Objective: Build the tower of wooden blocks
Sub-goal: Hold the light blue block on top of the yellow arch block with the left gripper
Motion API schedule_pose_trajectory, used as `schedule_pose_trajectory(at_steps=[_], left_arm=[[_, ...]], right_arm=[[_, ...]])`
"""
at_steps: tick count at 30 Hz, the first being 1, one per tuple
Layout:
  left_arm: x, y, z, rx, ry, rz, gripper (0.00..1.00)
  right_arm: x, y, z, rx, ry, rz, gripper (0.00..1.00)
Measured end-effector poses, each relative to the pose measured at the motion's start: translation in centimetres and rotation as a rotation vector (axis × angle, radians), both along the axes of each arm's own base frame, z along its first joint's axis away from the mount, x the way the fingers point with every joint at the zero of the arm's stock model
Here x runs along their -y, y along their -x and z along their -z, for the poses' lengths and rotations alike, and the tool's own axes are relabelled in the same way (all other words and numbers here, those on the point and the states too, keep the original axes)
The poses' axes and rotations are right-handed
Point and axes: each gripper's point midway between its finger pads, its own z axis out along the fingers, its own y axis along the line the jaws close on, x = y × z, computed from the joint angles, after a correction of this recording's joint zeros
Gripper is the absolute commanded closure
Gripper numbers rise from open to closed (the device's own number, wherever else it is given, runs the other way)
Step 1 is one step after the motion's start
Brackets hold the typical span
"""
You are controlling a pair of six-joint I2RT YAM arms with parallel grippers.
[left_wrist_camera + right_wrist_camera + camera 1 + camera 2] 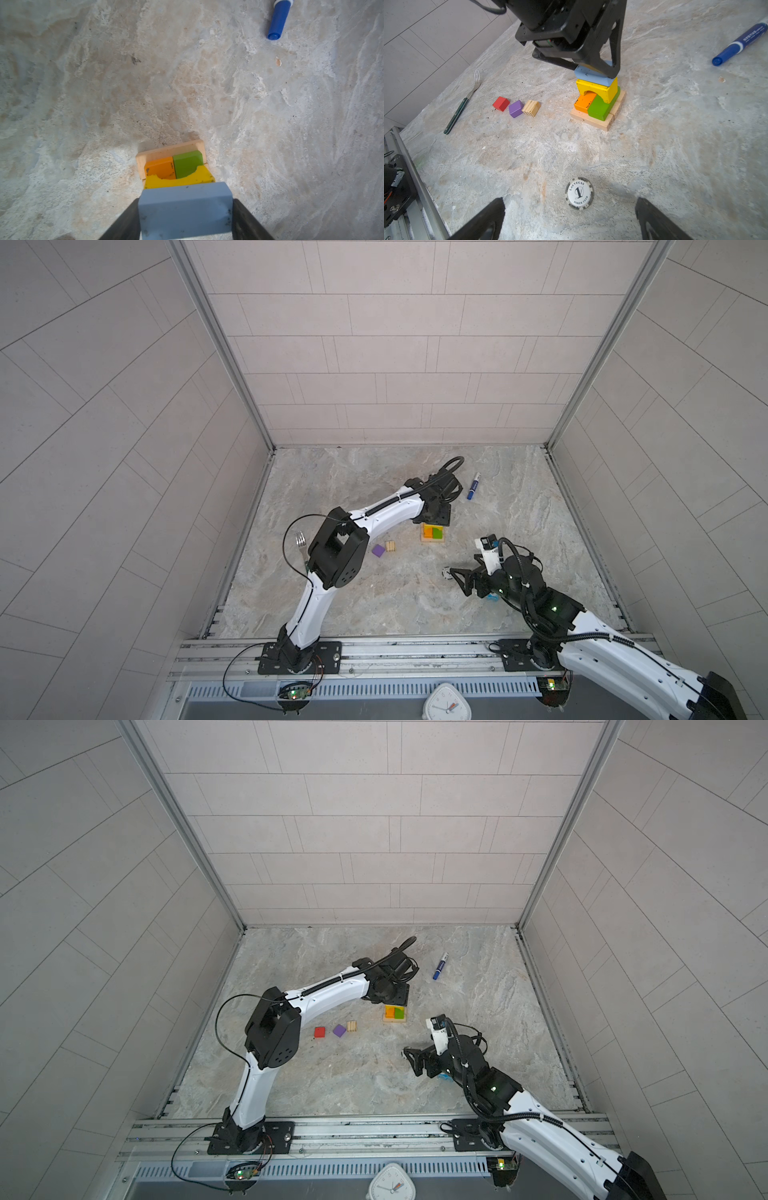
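Observation:
The tower [598, 101] stands mid-table and shows in both top views [433, 533] [395, 1013]. It has a tan base [591, 121], an orange bar [584, 101] beside a green bar [600, 108], and a yellow arch [600, 88] across them. A blue block [185, 209] rests on the arch. My left gripper [185, 200] reaches down from above, shut on the block's two ends. Left of the tower lie a red cube [501, 103], a purple cube [516, 108] and a striped cube [531, 108]. My right gripper [569, 200] hovers open and empty near the front right.
A poker chip [579, 193] lies on the table just ahead of my right gripper. A fork [460, 108] lies at the left, beyond the cubes. A blue marker pen [473, 486] lies behind the tower to the right. Walls enclose three sides of the table.

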Motion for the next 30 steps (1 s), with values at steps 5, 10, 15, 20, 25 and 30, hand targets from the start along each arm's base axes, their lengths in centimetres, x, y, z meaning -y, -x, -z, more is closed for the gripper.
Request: schedule_pose_trajectory(at_steps=[5,10,15,20,25,30], left_arm=[[0.0,0.0,0.0,0.0,0.0,0.0,0.3],[0.0,0.0,0.0,0.0,0.0,0.0,0.3],[-0.02,0.0,0.0,0.0,-0.001,0.0,0.3],[-0.07,-0.04,0.0,0.003,-0.004,-0.002,0.3],[-0.12,-0.09,0.0,0.005,-0.006,-0.003,0.3],[-0.16,-0.12,0.0,0.007,-0.008,-0.004,0.3]], right_arm=[[0.0,0.0,0.0,0.0,0.0,0.0,0.01],[0.0,0.0,0.02,-0.001,0.0,0.0,0.01],[0.0,0.0,0.02,-0.001,0.0,0.0,0.0],[0.0,0.0,0.02,-0.001,0.0,0.0,0.01],[0.0,0.0,0.02,-0.001,0.0,0.0,0.01],[0.0,0.0,0.02,-0.001,0.0,0.0,0.01]])
